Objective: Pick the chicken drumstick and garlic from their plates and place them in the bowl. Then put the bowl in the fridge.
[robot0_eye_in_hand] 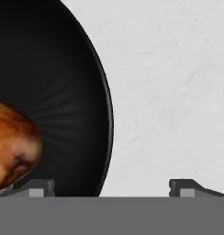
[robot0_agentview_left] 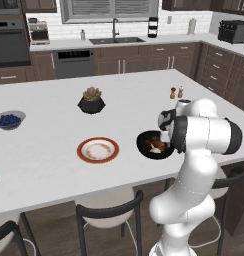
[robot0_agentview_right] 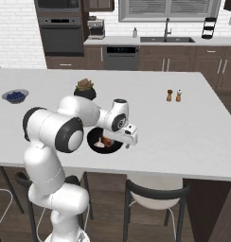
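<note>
Straddling the bowl [robot0_eye_in_hand: 63, 92] rim, the gripper [robot0_eye_in_hand: 111, 188] is held wide open, empty. Drumstick [robot0_eye_in_hand: 13, 147] and garlic [robot0_agentview_right: 100, 144] are judged loaded; rim grasp is needed next, then fridge.

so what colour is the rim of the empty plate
Orange-red around a cream centre; the plate shows best in the left base view.
</note>
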Available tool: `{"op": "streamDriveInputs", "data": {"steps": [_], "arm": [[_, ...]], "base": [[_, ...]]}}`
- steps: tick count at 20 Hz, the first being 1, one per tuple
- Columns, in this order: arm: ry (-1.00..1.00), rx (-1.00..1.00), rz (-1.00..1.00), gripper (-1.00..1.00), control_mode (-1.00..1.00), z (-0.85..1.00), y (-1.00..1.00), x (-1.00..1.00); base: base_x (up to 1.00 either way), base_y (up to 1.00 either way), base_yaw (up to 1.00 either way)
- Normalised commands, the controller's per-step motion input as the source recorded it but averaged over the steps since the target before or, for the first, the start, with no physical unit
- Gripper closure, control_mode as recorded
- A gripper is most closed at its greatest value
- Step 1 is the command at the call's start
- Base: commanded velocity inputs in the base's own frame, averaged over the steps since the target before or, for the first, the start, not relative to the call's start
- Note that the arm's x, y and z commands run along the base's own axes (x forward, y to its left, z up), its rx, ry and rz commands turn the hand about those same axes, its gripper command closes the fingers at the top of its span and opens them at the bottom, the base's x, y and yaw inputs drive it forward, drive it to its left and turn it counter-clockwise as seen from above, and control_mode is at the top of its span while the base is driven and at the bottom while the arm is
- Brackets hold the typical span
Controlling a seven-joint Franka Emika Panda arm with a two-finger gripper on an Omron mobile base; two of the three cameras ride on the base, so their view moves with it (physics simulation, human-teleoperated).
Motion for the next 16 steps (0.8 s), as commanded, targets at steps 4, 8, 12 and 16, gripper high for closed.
{"op": "streamDriveInputs", "data": {"steps": [4, 8, 12, 16], "arm": [[-0.05, 0.00, -0.06, -1.00, -1.00, -0.23, 0.27, 0.02], [-0.04, 0.00, -0.03, 1.00, -1.00, -0.28, 0.24, 0.03], [-0.03, 0.00, 0.00, 1.00, -1.00, -0.13, 0.00, 0.01], [-0.05, 0.01, 0.00, 1.00, -1.00, 0.17, -0.05, -0.16]], "base": [[0.00, 0.00, 0.00], [0.00, 0.00, 0.00], [0.00, 0.00, 0.00], [0.00, 0.00, 0.00]]}}
